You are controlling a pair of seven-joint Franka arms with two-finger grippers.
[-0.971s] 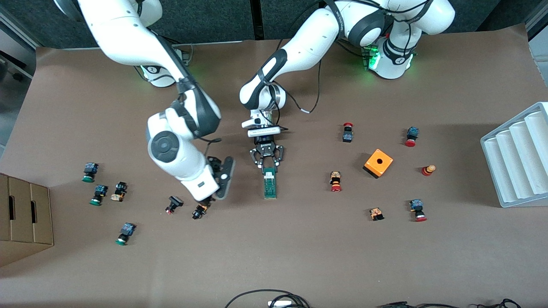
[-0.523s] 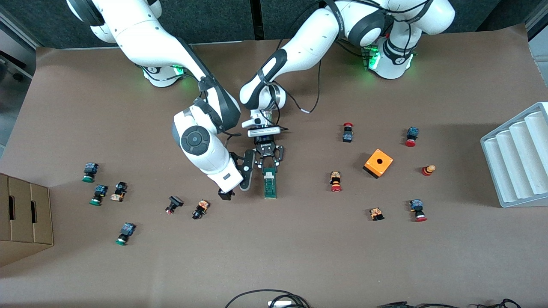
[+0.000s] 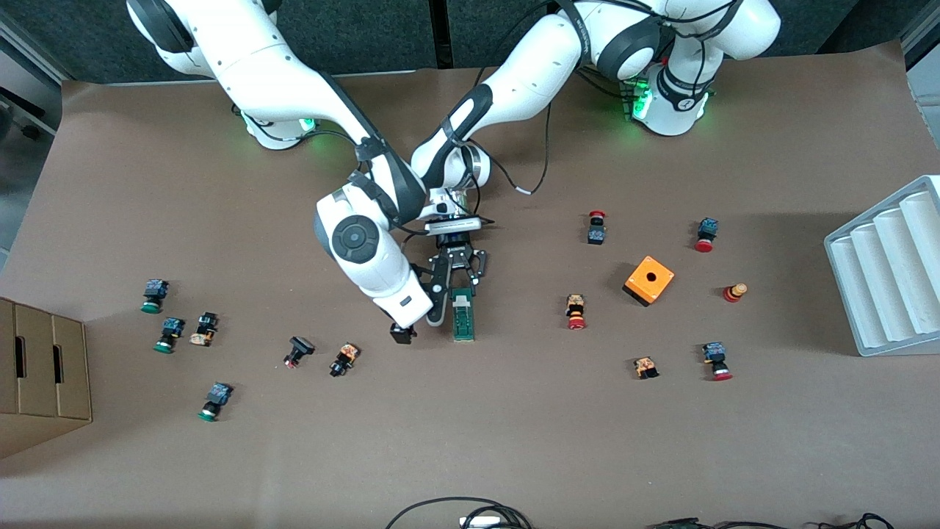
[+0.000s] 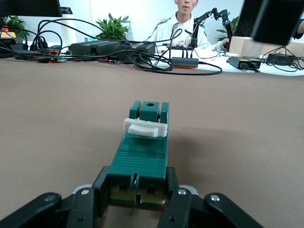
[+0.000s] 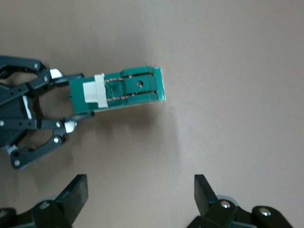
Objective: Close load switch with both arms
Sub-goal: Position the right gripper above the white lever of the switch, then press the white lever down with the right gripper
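The load switch (image 3: pixel 463 317) is a narrow green block lying flat mid-table, with a white sliding piece (image 4: pixel 142 127) across its top. My left gripper (image 3: pixel 460 285) is low at the table and shut on the end of the switch (image 4: pixel 140 152) that points toward the robot bases. My right gripper (image 3: pixel 420 317) hovers open just beside the switch, toward the right arm's end of the table. In the right wrist view the switch (image 5: pixel 128 90) lies clear of the right gripper (image 5: pixel 141 192), whose fingers have only bare table between them.
Small push-buttons (image 3: pixel 344 359) are scattered toward both ends of the table. An orange cube with a hole (image 3: pixel 649 280) and a grey ribbed tray (image 3: pixel 881 272) sit toward the left arm's end. A cardboard box (image 3: pixel 40 367) is at the right arm's end.
My right arm has swung in from the push-buttons toward the load switch and now hangs next to it, still open. The left gripper and the switch have not moved.
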